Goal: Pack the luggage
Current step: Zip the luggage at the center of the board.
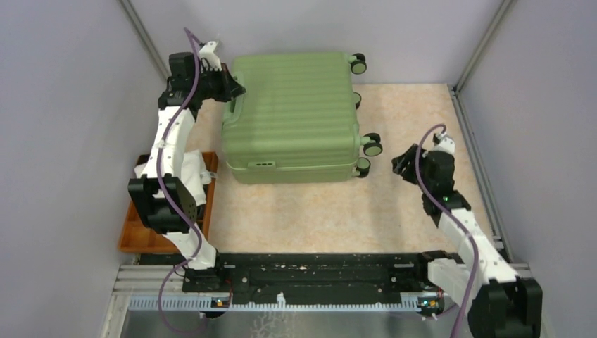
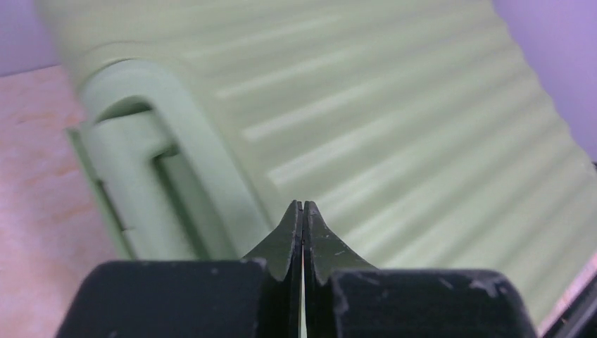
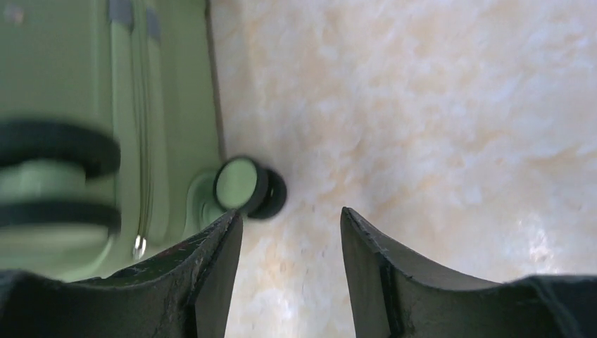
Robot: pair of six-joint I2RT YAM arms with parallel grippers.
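Note:
The luggage (image 1: 292, 116), a light-green ribbed hard-shell suitcase, lies flat and closed at the back middle of the table, its black wheels to the right. My left gripper (image 1: 238, 89) is at its left end beside the green handle (image 1: 231, 111). In the left wrist view the luggage shell (image 2: 394, 120) and the handle (image 2: 162, 162) fill the frame, and the left gripper (image 2: 303, 204) is shut with nothing between its fingers. My right gripper (image 1: 401, 165) hovers right of the suitcase's near wheels. The right gripper (image 3: 291, 218) is open over bare table, a wheel (image 3: 243, 184) just beyond its left finger.
An orange tray (image 1: 137, 236) with white cloth items (image 1: 186, 172) sits at the left edge, under the left arm. Grey walls close in the table on three sides. A black rail (image 1: 317, 271) runs along the near edge between the arm bases.

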